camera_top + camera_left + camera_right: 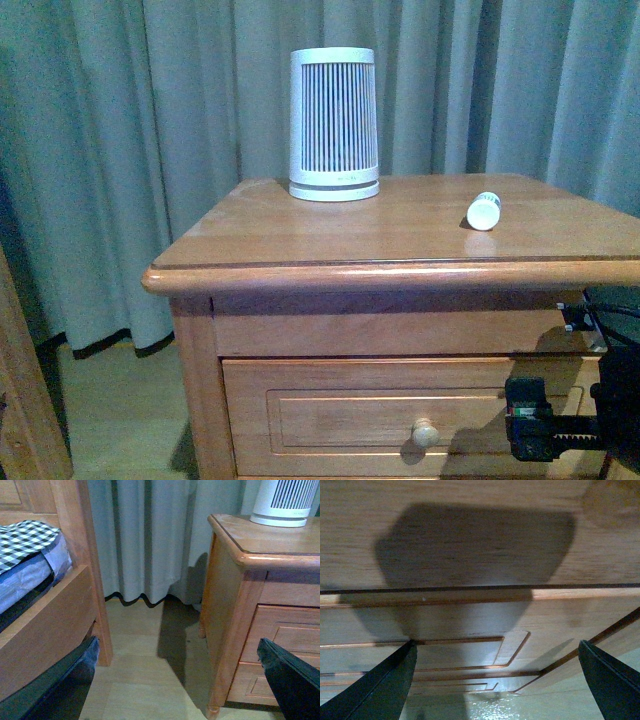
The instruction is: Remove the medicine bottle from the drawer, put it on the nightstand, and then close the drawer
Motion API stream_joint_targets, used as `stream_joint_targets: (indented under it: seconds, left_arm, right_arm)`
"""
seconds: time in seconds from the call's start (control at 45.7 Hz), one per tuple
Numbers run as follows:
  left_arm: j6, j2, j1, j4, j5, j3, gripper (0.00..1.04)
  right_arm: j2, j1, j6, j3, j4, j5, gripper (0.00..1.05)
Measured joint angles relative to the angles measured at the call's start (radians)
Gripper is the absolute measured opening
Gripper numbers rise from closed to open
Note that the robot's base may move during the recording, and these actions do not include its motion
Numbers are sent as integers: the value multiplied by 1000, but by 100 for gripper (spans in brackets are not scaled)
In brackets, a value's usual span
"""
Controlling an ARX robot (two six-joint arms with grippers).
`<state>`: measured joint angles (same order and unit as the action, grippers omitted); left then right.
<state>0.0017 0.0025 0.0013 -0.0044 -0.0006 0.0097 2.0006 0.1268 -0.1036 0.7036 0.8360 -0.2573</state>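
Looks like the closing step, judging by the scene: medicine bottle (483, 211) already lying on its side on the nightstand (300, 240) top, toward the right, well apart from the big white ribbed cylinder (334, 124). Drawer (400, 420) front looks about flush from the front view, though hard to call fully shut.

Right gripper (495, 680) right up against the drawer panel, off to the right of the knob (426, 433), jaws spread wide with nothing between them. Best bet: flat, straight push near the middle of the panel, slow, no sideways skew, no snagging the knob. Gentle enough not to set the bottle rolling.

Left gripper (175, 680) also spread apart and empty, held back in front of the gap between nightstand and bed frame (65, 605). Bottle sits up on top, above the right gripper.
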Motion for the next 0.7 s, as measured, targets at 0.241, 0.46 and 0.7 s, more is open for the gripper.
stream_joint_targets:
  seconds: [0.241,0.46,0.7]
  left_arm:
    - [0,0,0,0,0,0,98]
    - [0,0,0,0,0,0,98]
    - [0,0,0,0,0,0,98]
  right_arm:
    - [-47,-1,6,-30,15,-3,98]
    - [-322,36,11,-197,19,-56,98]
    - [-919,-9,-15,-465,-339,-92,98]
